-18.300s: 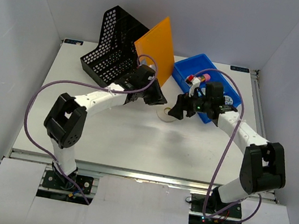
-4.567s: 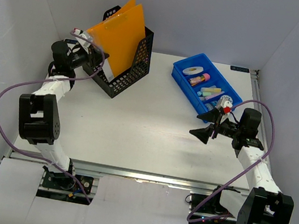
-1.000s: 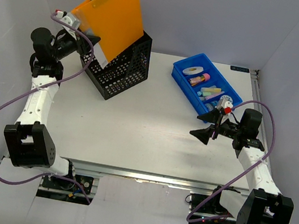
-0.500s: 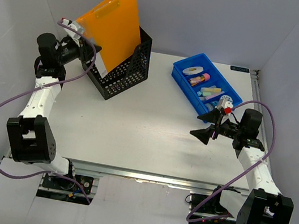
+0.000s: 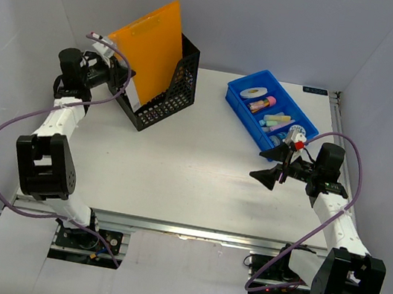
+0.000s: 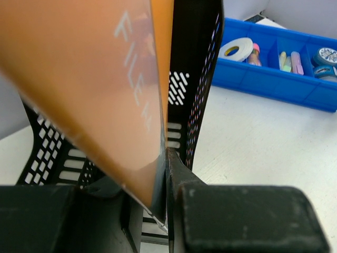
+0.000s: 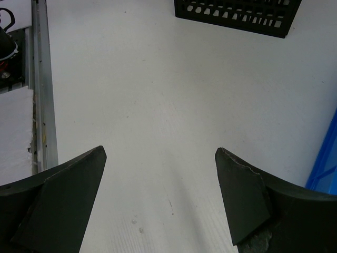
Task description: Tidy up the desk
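Observation:
The desk (image 5: 178,166) is a wide white tabletop with an aluminium rail along its near edge. My left gripper (image 5: 123,76) is shut on the left edge of an orange file folder (image 5: 149,45), which stands tilted in the black mesh file holder (image 5: 165,85) at the back left. In the left wrist view the folder (image 6: 100,79) fills the left side, pinched between the fingers (image 6: 174,174), with the holder's wall (image 6: 195,84) behind. My right gripper (image 5: 273,163) is open and empty above the desk at the right; its fingers (image 7: 242,195) spread wide over bare tabletop (image 7: 158,105).
A blue compartment tray (image 5: 271,113) holding a tape roll, markers and small items sits at the back right, just beyond the right gripper. It also shows in the left wrist view (image 6: 274,68). White walls enclose the desk on three sides.

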